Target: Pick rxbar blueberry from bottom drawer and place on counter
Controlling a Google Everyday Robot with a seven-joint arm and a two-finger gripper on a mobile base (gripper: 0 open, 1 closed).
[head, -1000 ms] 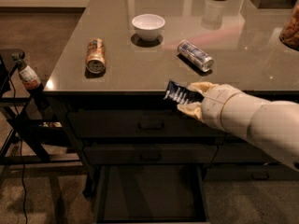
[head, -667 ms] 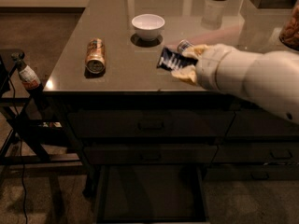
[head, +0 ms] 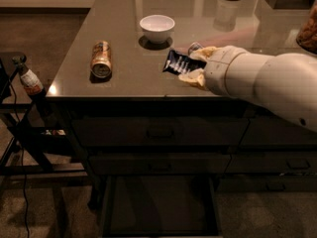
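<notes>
Jaws clamped on the near end of the rxbar blueberry, the gripper holds it low over the counter, the open bottom drawer far beneath, apparently poised to set it down.

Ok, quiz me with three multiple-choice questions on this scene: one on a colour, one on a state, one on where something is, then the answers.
1. What colour is the bowl? A white; B red; C black.
2. How is the bottom drawer? A shut; B pulled open; C taken out.
3. Where is the rxbar blueberry? A in the bottom drawer; B inside the bowl; C between the fingers of the gripper, over the counter.

Answers:
1 A: the bowl is plain white.
2 B: the drawer's dark floor lies exposed.
3 C: the gripper is shut on the bar above the counter, right of the bowl.
</notes>
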